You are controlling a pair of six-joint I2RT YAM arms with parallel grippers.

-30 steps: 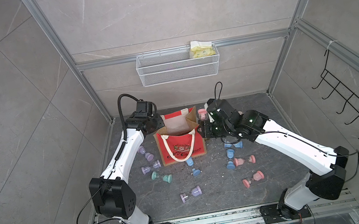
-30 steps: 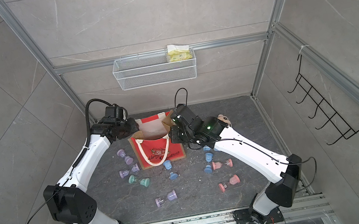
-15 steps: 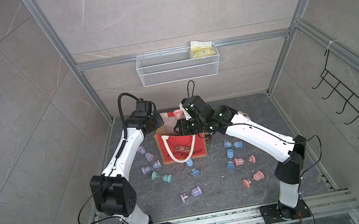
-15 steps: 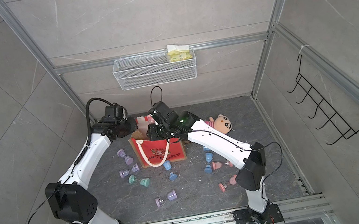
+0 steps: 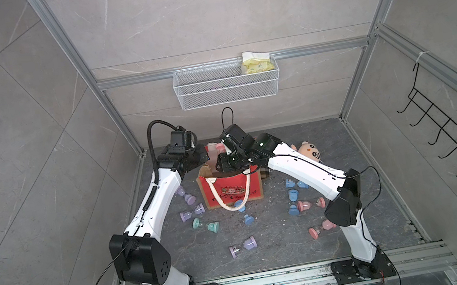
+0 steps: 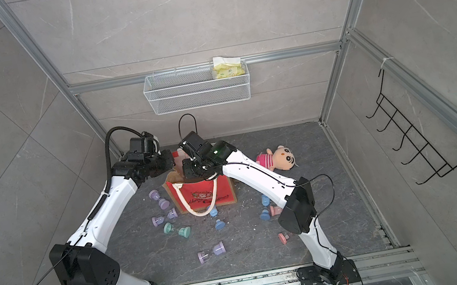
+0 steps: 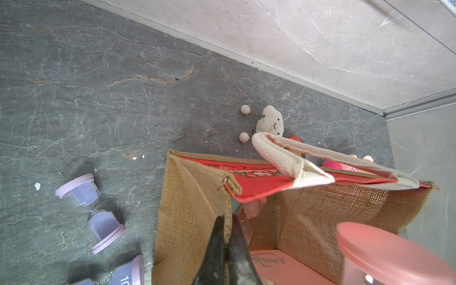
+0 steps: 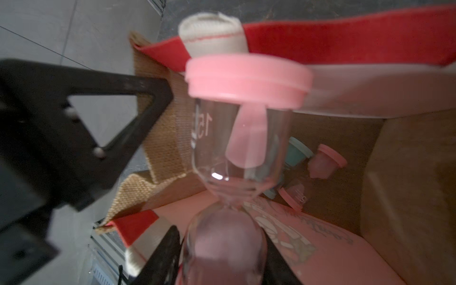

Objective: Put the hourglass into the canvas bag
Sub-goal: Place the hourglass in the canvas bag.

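**Top views.** Step in hand, as judged: the pink hourglass (image 5: 215,148) is being delivered over the mouth of the canvas bag (image 5: 230,191). It is gripped by the right pincer (image 5: 223,151) just above the back rim. The left pincer (image 5: 202,157) is set at the bag's side rim, close beside the right one.

**Left wrist view.** The left pincer (image 7: 228,223) is closed on the burlap side rim (image 7: 229,187), the cloth pinched between the jaws, so the mouth is held open. The hourglass's pink cap is seen just beside this pincer, over the opening.

**Right wrist view.** The hourglass (image 8: 241,138) is clamped at its lower bulb. Its upper cap points away from the right pincer, above other hourglasses (image 8: 320,160) lying inside the bag. Next move, as judged: it is to be lowered past the handle (image 8: 212,34), then released.
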